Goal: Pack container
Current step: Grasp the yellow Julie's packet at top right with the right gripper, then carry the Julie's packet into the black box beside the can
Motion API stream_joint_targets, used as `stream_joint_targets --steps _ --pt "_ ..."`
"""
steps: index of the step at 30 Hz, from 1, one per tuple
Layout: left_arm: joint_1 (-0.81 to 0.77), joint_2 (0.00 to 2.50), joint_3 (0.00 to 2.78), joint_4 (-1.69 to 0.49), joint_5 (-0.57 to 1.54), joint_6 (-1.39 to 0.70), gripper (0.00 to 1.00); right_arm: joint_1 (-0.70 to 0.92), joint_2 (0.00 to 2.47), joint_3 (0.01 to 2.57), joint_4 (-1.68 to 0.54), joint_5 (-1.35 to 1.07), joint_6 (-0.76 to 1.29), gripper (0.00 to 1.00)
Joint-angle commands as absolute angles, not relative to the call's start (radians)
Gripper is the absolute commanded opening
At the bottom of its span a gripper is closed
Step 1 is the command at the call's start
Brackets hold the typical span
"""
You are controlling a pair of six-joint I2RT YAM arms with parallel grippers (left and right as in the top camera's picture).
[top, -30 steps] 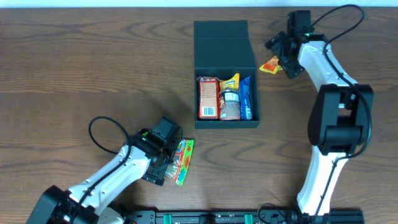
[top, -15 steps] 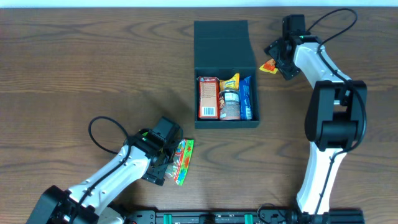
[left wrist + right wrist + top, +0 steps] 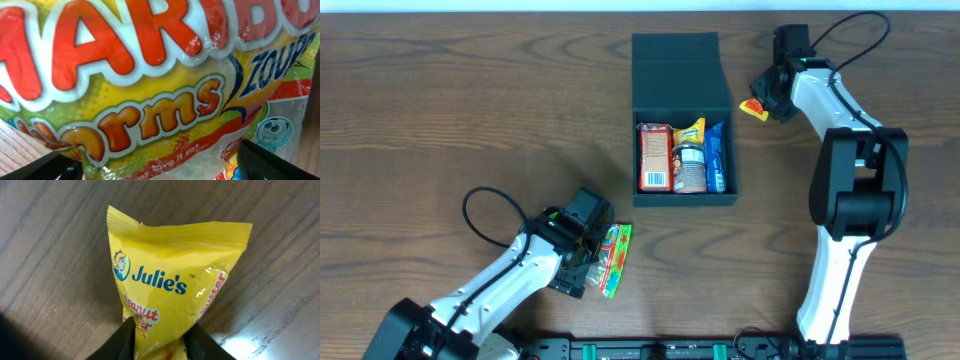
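Overhead view, right arm reached to the frame's upper right, right pincer (image 3: 764,102) clamped on yellow packet (image 3: 170,285), left arm bent low, left pincer (image 3: 590,262) gaped over gummy bag (image 3: 150,100).

Wooden table (image 3: 470,120) bears container (image 3: 676,70); gummy packet (image 3: 616,258); yellow packet (image 3: 754,106)

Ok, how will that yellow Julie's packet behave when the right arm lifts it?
Probably floppy: the Julie's peanut butter packet is thin, creased film that narrows where the right gripper pinches its end, so the body may droop or swing. It is likely light, since it looks small and puffy. The glossy wrapper could slip, so lift gently.
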State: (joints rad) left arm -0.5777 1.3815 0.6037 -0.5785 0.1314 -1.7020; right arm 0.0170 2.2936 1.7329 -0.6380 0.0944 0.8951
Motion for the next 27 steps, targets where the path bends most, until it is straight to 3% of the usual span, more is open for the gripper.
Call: stream_joint_targets --steps 1,5,12,27 --pt "-0.577 1.392 0.598 -0.582 0.123 -1.706 0.95 0.02 2.341 1.723 -0.671 0.109 0.855 0.24" --pt "-0.577 1.392 0.598 -0.582 0.123 -1.707 0.95 0.02 2.316 1.724 -0.724 0.11 0.812 0.18" --pt "-0.577 1.392 0.598 -0.582 0.123 -1.707 0.95 0.02 2.187 1.724 -0.853 0.197 0.761 0.15" --pt "-0.577 1.392 0.598 -0.582 0.123 -1.706 0.95 0.046 1.781 1.716 -1.169 0.118 0.594 0.17"
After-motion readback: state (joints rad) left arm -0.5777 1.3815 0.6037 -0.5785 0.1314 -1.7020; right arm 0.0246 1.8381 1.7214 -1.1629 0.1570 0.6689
